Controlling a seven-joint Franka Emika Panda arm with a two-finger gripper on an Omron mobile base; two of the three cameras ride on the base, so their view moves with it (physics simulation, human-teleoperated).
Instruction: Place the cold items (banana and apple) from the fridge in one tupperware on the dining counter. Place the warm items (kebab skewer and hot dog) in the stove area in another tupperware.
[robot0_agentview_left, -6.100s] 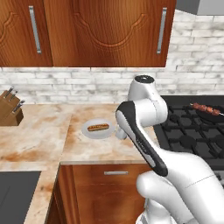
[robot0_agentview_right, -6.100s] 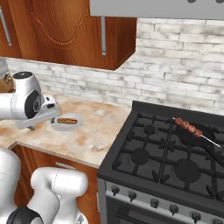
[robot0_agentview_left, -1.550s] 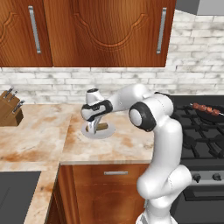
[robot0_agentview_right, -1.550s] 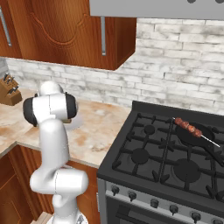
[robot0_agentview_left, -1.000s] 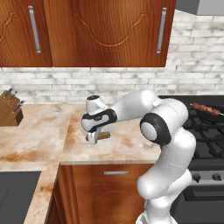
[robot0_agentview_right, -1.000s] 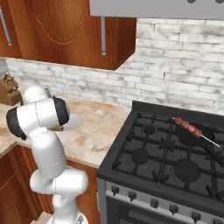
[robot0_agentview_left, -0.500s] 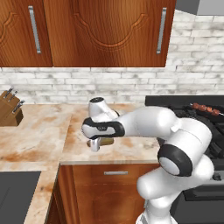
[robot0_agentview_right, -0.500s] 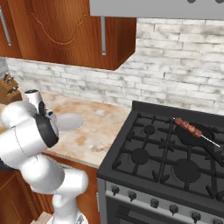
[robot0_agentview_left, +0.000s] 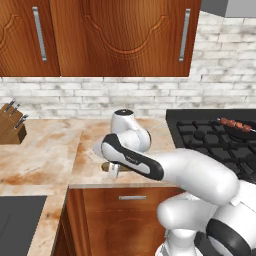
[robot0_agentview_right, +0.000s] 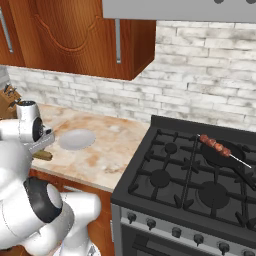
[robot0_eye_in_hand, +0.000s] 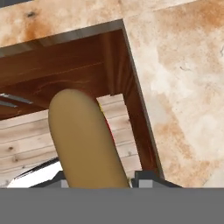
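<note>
The hot dog (robot0_agentview_left: 107, 167), a tan bun with a red-brown sausage, hangs just above the front edge of the marbled counter (robot0_agentview_left: 50, 155). My gripper (robot0_agentview_left: 114, 169) is shut on it. In the hand view the bun (robot0_eye_in_hand: 85, 140) rises between the fingertips (robot0_eye_in_hand: 148, 178), over the counter edge and the wooden cabinet front below. From the right base view the hot dog (robot0_agentview_right: 43, 155) sticks out under the hand, near the bare white plate (robot0_agentview_right: 76, 139). The kebab skewer (robot0_agentview_right: 215, 145) lies on a dark pan on the stove (robot0_agentview_right: 190, 175), also seen at the right in the left base view (robot0_agentview_left: 235, 124).
A knife block (robot0_agentview_left: 11, 127) stands at the counter's back left. Wooden wall cabinets (robot0_agentview_left: 120, 35) hang over the counter. A black surface (robot0_agentview_left: 20, 220) lies at the lower left. A drawer front (robot0_agentview_left: 132, 200) sits under the counter edge.
The hand has lifted the hot dog off the white plate and drawn it back to the counter's front edge. The arm has folded in toward the base; the plate is now bare.
</note>
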